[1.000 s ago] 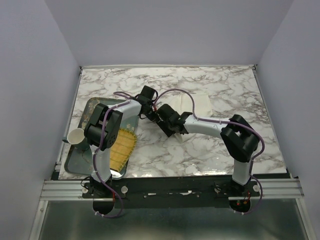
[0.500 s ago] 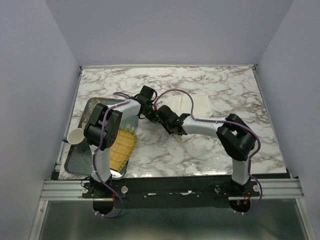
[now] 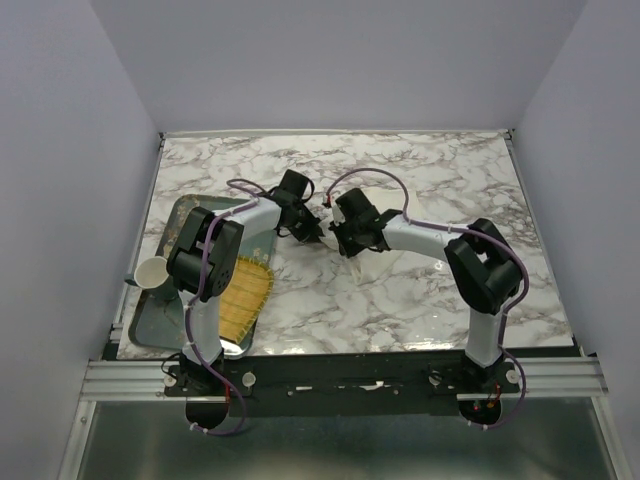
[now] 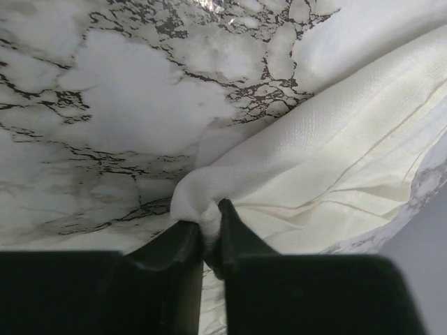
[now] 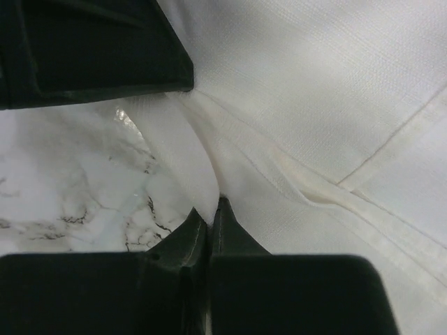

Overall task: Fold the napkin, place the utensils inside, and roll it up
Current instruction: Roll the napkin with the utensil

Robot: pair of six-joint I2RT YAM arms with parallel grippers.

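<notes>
Left wrist: left gripper (image 4: 211, 213) fingers clamped on bunched corner of napkin (image 4: 335, 160), above marble bench (image 4: 105, 105). Cloth looks soft, light, limp. You should grip corners or hem.

Right wrist: right gripper (image 5: 211, 209) fingers narrow, nipping creased fold near hem. Shallow bite, may slip.

Top: napkin mid-bench, mostly hidden under both wrists. Metal tray (image 3: 150, 315) at left holds yellow woven mat (image 3: 245, 290). Mug at its left rim. No utensils seen.

We see a grey-veined marble counter (image 3: 420, 300) with a metal tray (image 3: 165, 225) on its left side. A yellow woven mat (image 3: 247, 290) lies in the tray, and a mug stands by the tray's left rim.
</notes>
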